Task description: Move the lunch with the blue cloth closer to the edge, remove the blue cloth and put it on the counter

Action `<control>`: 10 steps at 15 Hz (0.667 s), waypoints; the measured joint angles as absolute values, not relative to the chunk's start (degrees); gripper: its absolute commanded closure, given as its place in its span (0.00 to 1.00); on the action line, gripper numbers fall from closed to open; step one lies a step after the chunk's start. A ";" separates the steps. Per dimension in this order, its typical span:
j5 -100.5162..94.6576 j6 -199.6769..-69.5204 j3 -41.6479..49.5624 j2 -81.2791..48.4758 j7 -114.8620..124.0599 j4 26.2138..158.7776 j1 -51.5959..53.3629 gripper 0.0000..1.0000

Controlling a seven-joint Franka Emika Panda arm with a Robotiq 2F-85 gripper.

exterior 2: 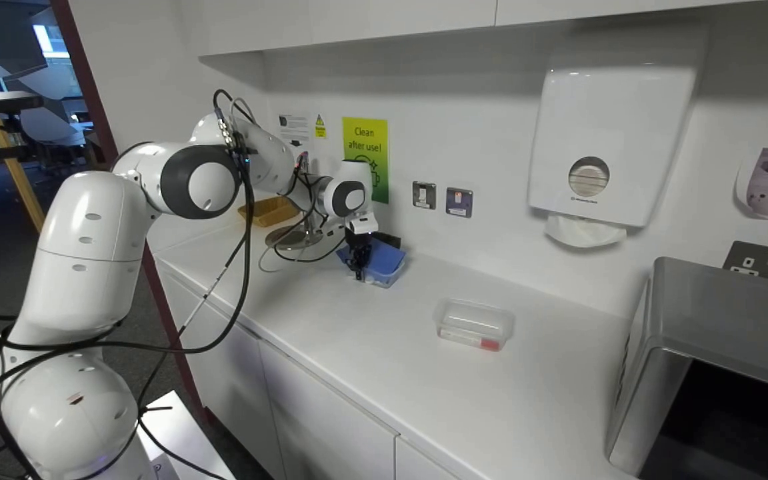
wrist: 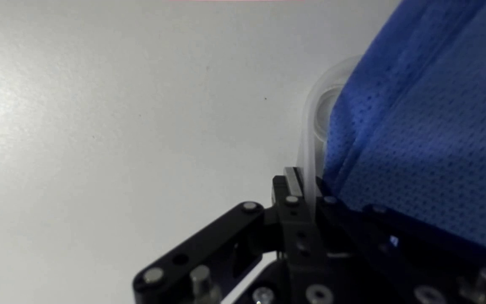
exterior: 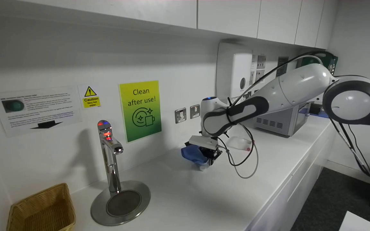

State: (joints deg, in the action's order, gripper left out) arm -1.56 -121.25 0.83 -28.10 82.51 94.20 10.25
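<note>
though partly under cloth [wrist: 428, 139], container [wrist: 309, 147] in pincer [wrist: 306, 188]

The white counter [exterior: 204, 199], chrome tap [exterior: 110, 173], wall cupboards [exterior: 228, 17], paper-towel dispenser [exterior 2: 614, 127] and "Clean after use!" sign [exterior: 141, 110] show a shared kitchenette.

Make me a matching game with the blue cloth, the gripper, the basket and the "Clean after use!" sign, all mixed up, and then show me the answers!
1. blue cloth
2. gripper
3. basket
4. "Clean after use!" sign

A. yellow and green
B. woven, beside the tap
C. partly covering a clear tub
D. shut on that tub's rim

Pairs: 1-C, 2-D, 3-B, 4-A
</note>
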 measured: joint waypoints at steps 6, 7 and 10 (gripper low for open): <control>-1.50 -121.26 0.46 -24.71 84.73 99.22 11.97 0.99; -1.49 -121.26 0.22 -24.08 85.38 100.22 12.13 0.99; -1.31 -121.32 -0.92 -22.42 87.69 102.97 12.46 0.99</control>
State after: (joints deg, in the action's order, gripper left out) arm -1.31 -121.32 -0.92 -22.42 87.69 102.97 12.46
